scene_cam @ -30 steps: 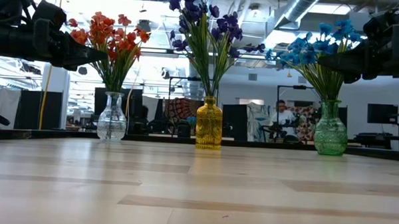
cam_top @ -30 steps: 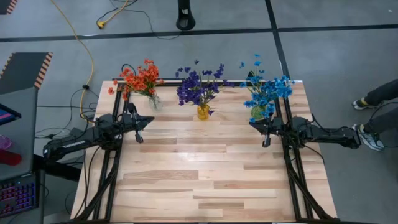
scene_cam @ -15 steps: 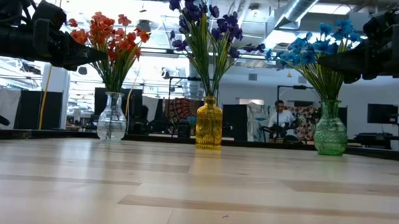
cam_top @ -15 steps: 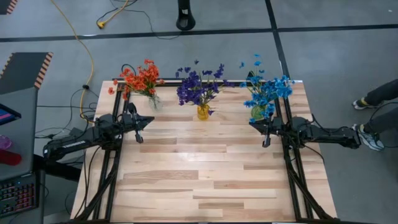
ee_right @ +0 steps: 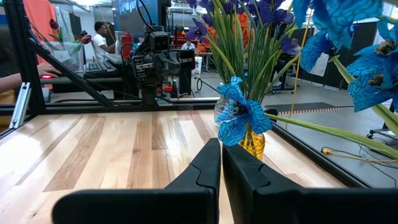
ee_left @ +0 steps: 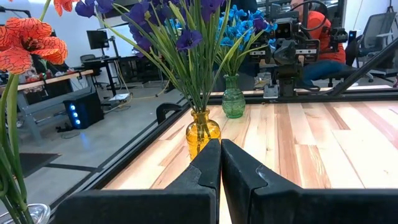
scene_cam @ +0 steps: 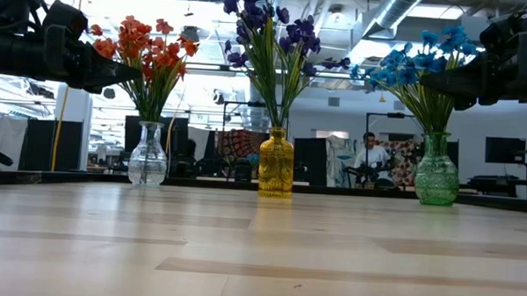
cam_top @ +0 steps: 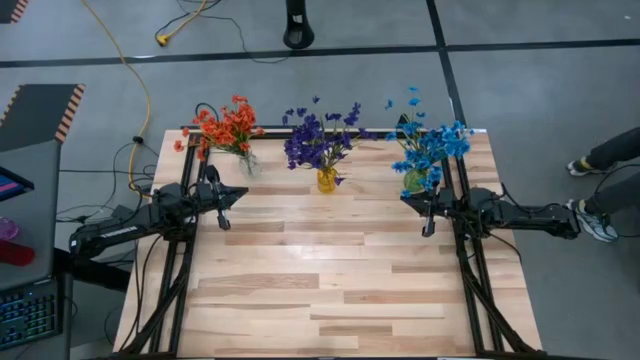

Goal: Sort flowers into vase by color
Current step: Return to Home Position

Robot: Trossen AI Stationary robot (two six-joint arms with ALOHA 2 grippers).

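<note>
1. High view: the orange flowers [cam_top: 225, 125], the purple flowers [cam_top: 318, 135] and the blue flowers [cam_top: 430, 145] stand in three separate bunches along the far edge of the counter [cam_top: 330, 280]; no sprig lies loose on the wood, so the sorting looks done. The left tool [cam_top: 238, 194] hangs near the orange bunch and the right tool [cam_top: 408, 198] just beside the blue one; they point at each other across the boards.
2. Low view: the clear vase [scene_cam: 147, 154] holds orange, the amber vase [scene_cam: 275, 164] purple and the green vase [scene_cam: 437, 170] blue; all three stand upright and well apart. Both arms hang above the counter at the picture's sides; a person [scene_cam: 366, 156] sits far off in the room.
3. Left wrist view: this tool's fingers [ee_left: 208, 163] are pressed narrow with nothing between them; the amber vase is ahead and the green one beyond it.
4. Right wrist view: this tool is likewise narrow and empty, but a drooping blue blossom [ee_right: 239, 115] hangs close in front of it. To get home cleanly, I would draw each arm straight back along its own side, slowly and with fingers closed; the right arm should back away from the blue stems before any turn, since a snagged stem could tip its vase.
</note>
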